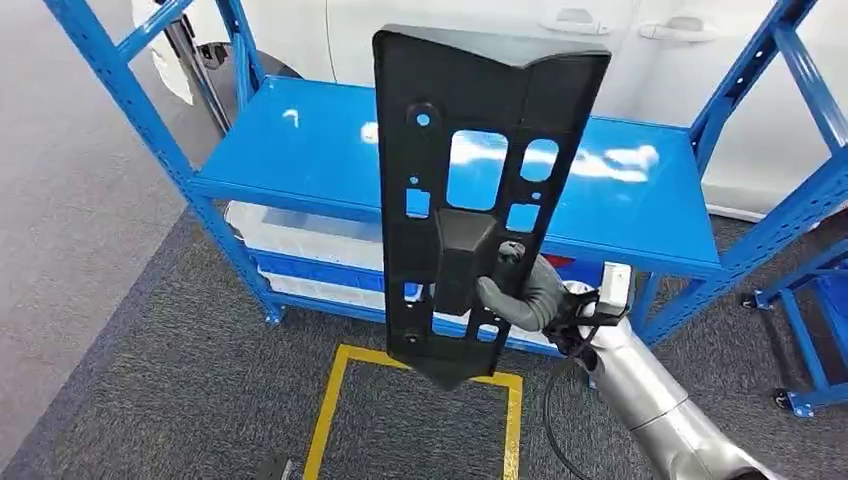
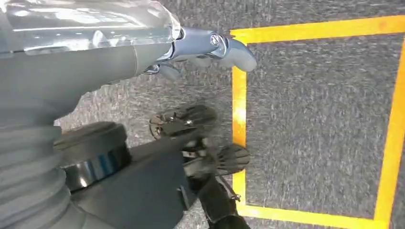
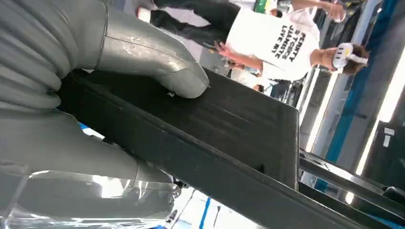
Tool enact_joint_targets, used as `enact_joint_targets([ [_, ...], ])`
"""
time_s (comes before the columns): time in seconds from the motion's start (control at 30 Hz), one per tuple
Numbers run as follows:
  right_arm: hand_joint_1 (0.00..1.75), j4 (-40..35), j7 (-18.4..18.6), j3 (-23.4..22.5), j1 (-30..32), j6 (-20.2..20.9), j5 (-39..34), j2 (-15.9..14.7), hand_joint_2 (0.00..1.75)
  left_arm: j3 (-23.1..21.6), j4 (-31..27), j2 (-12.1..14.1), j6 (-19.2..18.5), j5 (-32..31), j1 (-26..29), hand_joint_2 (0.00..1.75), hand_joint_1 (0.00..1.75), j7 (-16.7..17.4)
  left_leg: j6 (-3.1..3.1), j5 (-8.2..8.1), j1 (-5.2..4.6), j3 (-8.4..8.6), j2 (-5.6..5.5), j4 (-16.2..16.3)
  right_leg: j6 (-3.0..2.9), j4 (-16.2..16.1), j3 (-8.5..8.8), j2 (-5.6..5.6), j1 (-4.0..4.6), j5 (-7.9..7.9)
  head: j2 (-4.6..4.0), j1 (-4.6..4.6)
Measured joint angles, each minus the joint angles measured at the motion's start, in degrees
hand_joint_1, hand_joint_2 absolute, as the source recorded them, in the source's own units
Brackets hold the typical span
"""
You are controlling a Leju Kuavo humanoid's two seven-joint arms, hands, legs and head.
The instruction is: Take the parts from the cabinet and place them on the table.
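A long black plastic panel (image 1: pixel 470 170) with several cut-out holes stands upright in the air in front of the blue shelf. My right hand (image 1: pixel 525 295) grips it near its lower end, thumb across the raised middle block. The right wrist view shows the same panel (image 3: pixel 229 124) close up, with my thumb (image 3: pixel 157 57) pressed on its flat face. My left hand (image 2: pixel 210 47) hangs low over the carpet, fingers loosely apart with nothing in them.
The blue metal shelf (image 1: pixel 330 150) has a bare glossy top; white bins (image 1: pixel 300 235) sit on the level below. A yellow taped square (image 1: pixel 420 420) marks the grey carpet. A white car stands behind. A person in a white shirt (image 3: pixel 282 38) is nearby.
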Motion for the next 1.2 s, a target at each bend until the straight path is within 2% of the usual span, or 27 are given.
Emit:
enact_joint_targets([
  [0.07,1.75,-0.02,-0.04,-0.46,0.79,0.00,-0.07,0.00,1.75,0.00,0.00,0.09,-0.15,-0.13,-0.03,1.75,0.00,0.20,0.81,0.56,-0.35,-0.28,0.06,-0.23,0.77,-0.42,-0.08,0.08,-0.26,1.02,0.00,0.00],
  [0.1,1.75,-0.09,-0.04,-0.85,1.44,-0.02,-0.04,0.00,1.75,0.00,0.04,0.00,-0.35,-0.17,0.01,1.75,0.00,0.26,1.26,1.67,0.08,-0.59,0.27,-1.05,1.14,-0.59,-0.36,0.15,-0.04,1.14,0.00,0.00],
  [0.13,1.75,-0.15,-0.04,-1.14,1.87,-0.04,-0.04,0.00,1.75,0.00,0.02,0.00,-0.46,-0.33,-0.15,1.75,0.00,0.26,1.53,2.52,0.18,-0.92,0.37,-1.22,1.27,0.52,-1.07,0.36,-0.31,-1.08,0.00,0.00],
  [0.2,1.75,-0.46,-0.04,-1.42,2.53,-0.18,0.15,0.28,1.75,0.00,0.02,0.02,-0.59,-0.50,-0.22,1.75,0.00,0.31,1.95,3.98,0.16,-2.76,0.45,-1.24,1.71,8.17,-3.21,0.37,-0.54,-8.77,0.00,0.00],
  [0.27,1.75,-0.78,0.00,-1.96,3.60,-0.44,0.31,0.57,1.75,0.00,0.04,0.09,-0.66,-0.68,-0.15,1.75,0.00,0.37,1.94,5.19,0.11,-4.36,0.46,-1.18,1.97,14.99,-4.15,0.37,-0.58,-12.25,0.00,0.00],
  [0.3,1.75,-0.94,0.02,-2.25,4.30,-0.61,0.35,0.61,1.75,0.00,0.04,0.11,-0.72,-0.70,-0.14,1.75,0.00,0.39,1.87,5.98,0.12,-5.51,0.46,-1.05,2.05,16.56,-3.48,0.38,-0.61,-11.61,0.00,0.02],
  [0.33,1.75,-1.11,0.02,-2.49,4.68,-0.68,0.46,0.63,1.75,0.00,0.04,0.11,-0.74,-0.76,-0.15,1.75,0.00,0.42,1.77,6.65,0.12,-6.61,0.46,-0.86,2.01,15.76,-1.93,0.38,-0.65,-9.86,0.00,0.00],
  [0.37,1.75,-1.51,0.04,-2.75,4.94,-0.68,0.72,0.61,1.75,0.00,0.04,0.11,-0.74,-0.92,-0.14,1.75,0.00,0.50,1.63,7.30,0.12,-7.73,0.46,-0.59,1.87,12.78,0.83,0.36,-0.66,-7.82,0.00,0.00],
  [0.4,1.75,-1.96,0.04,-2.97,5.04,-0.68,0.88,0.63,1.75,0.00,0.04,0.09,-0.72,-1.05,-0.16,1.75,0.00,0.68,1.43,7.86,0.11,-8.64,0.44,-0.34,1.67,8.66,4.18,0.29,-0.65,-6.93,0.00,0.00],
  [0.43,1.75,-2.38,0.02,-3.21,5.05,-0.68,1.01,0.63,1.75,0.00,0.02,0.09,-0.70,-1.14,-0.22,1.75,0.00,0.77,1.15,8.37,0.10,-9.13,0.47,0.12,1.39,3.65,8.29,-0.03,-0.62,-8.12,0.00,0.00],
  [0.47,1.75,-2.86,0.02,-3.52,5.07,-0.66,1.16,0.63,1.75,0.00,0.04,0.09,-0.61,-1.14,-0.20,1.75,0.00,0.79,0.81,8.70,-0.23,-9.68,0.51,0.40,1.11,-0.96,10.84,-0.08,-0.18,-10.31,0.00,0.00],
  [0.57,1.75,-3.17,0.02,-4.11,5.65,-0.48,1.29,0.63,1.75,0.00,0.04,0.04,-0.39,-0.98,-0.13,1.75,0.00,0.96,-0.17,10.45,-0.06,-9.42,0.68,-0.30,-0.18,-0.14,9.78,0.28,0.25,-9.09,0.00,-0.02],
  [0.6,1.75,-3.15,0.02,-4.20,5.86,-0.33,1.33,0.63,1.75,0.00,0.04,0.04,-0.35,-0.96,0.00,1.75,0.00,1.01,-0.56,10.80,-0.19,-9.78,0.56,-0.46,-0.74,-0.40,9.24,0.20,-0.23,-8.23,0.00,-0.02],
  [0.63,1.75,-3.17,0.02,-4.20,5.84,-0.17,1.33,0.63,1.75,0.00,0.04,0.07,-0.31,-0.92,0.03,1.75,0.00,1.01,-0.96,8.71,0.14,-10.61,0.52,0.51,-1.20,-0.46,8.36,-0.18,-0.33,-7.39,0.00,-0.04],
  [0.67,1.75,-3.19,0.02,-4.24,5.90,-0.13,1.38,0.57,1.75,0.00,0.04,0.07,-0.26,-0.92,0.16,1.75,0.00,1.01,-1.21,4.71,0.16,-11.67,0.56,3.29,-1.70,-0.46,7.36,-0.15,-0.34,-6.59,0.00,-0.04],
  [0.7,1.75,-3.19,0.02,-4.31,6.01,-0.11,1.36,0.52,1.75,0.00,0.04,0.07,-0.24,-0.94,0.19,1.75,0.00,0.94,-1.52,0.67,0.27,-12.87,0.58,7.59,-1.77,-0.45,6.35,-0.12,-0.32,-5.81,0.00,-0.04],
  [0.73,1.75,-3.24,0.02,-4.44,6.14,-0.04,1.38,0.50,1.75,0.00,0.04,0.07,-0.22,-1.07,0.16,1.75,0.00,0.90,-1.75,-2.17,0.29,-13.95,0.58,12.08,-1.79,-0.41,5.43,-0.12,-0.27,-5.08,0.00,-0.04],
  [0.77,1.75,-3.28,0.02,-4.55,6.30,0.02,1.38,0.50,1.75,-0.02,0.04,0.07,-0.15,-1.20,0.13,1.75,0.00,0.83,-1.91,-3.60,0.29,-14.57,0.58,16.38,-1.76,-0.33,4.40,-0.12,-0.25,-4.36,0.00,-0.04],
  [0.8,1.75,-3.30,0.02,-4.63,6.52,0.17,1.38,0.50,1.75,-0.02,0.04,0.07,-0.04,-1.27,0.13,1.75,0.00,0.79,-1.98,-3.12,0.29,-14.41,0.58,18.77,-1.66,-0.25,3.47,-0.12,-0.23,-3.66,0.00,-0.04],
  [0.83,1.75,-3.32,0.02,-4.72,6.75,0.24,1.38,0.50,1.75,-0.02,0.04,0.07,0.02,-1.29,0.13,1.75,0.00,0.76,-1.92,-1.13,0.29,-13.12,0.58,18.70,-1.52,-0.19,2.51,-0.11,-0.22,-3.03,0.00,-0.04],
  [0.9,1.75,-3.50,0.02,-4.96,7.12,0.24,1.38,0.50,1.75,-0.02,0.04,0.09,0.11,-1.35,0.06,1.75,0.00,0.72,-1.41,2.38,0.28,-7.04,0.55,11.97,-1.22,-0.09,0.91,-0.05,-0.18,-1.93,0.00,-0.04],
  [0.93,1.75,-3.69,0.02,-5.07,7.15,0.24,1.38,0.50,1.75,-0.06,0.04,0.09,0.20,-1.42,-0.08,1.75,0.00,0.57,-0.92,1.95,0.21,-2.55,0.37,6.20,-1.02,0.00,0.37,0.00,-0.12,-1.42,0.00,-0.04],
  [0.97,1.75,-4.08,0.02,-5.18,7.20,0.24,1.40,0.50,1.75,-0.13,0.02,0.11,0.28,-1.53,-0.29,1.75,0.00,0.33,-0.31,-1.26,-0.01,1.14,0.13,0.40,-0.68,0.11,0.08,0.04,-0.05,-1.02,0.00,-0.04],
  [1.0,1.75,-4.29,0.02,-5.31,7.18,0.24,1.44,0.46,1.75,-0.18,0.02,0.11,0.28,-1.53,-0.32,1.75,0.00,0.13,-0.31,-1.52,-0.15,2.20,0.22,-0.86,-0.40,0.09,0.23,0.02,-0.06,-0.78,0.00,-0.02],
  [1.13,1.75,-4.83,0.07,-5.59,7.59,0.35,1.71,0.48,1.75,-0.20,0.04,0.04,0.66,-1.62,-0.19,1.75,0.00,-0.46,1.19,0.27,-0.10,1.46,0.54,-1.54,1.15,-0.40,0.33,0.14,-0.34,0.53,0.00,-0.04],
  [1.17,1.75,-4.94,0.07,-5.70,7.65,0.48,1.77,0.55,1.75,-0.20,0.04,0.00,0.70,-1.64,-0.24,1.75,0.00,-0.48,1.42,0.72,-0.04,1.38,0.59,-1.60,1.26,0.31,-0.11,0.28,-0.58,-0.51,0.00,-0.02],
  [1.2,1.75,-5.07,0.09,-5.88,7.73,0.52,1.92,0.61,1.75,-0.22,0.04,-0.02,0.77,-1.64,-0.29,1.75,0.00,-0.52,1.79,1.26,-0.04,0.57,0.62,-1.56,1.46,4.16,-1.77,0.35,-0.52,-3.93,0.00,-0.02],
])
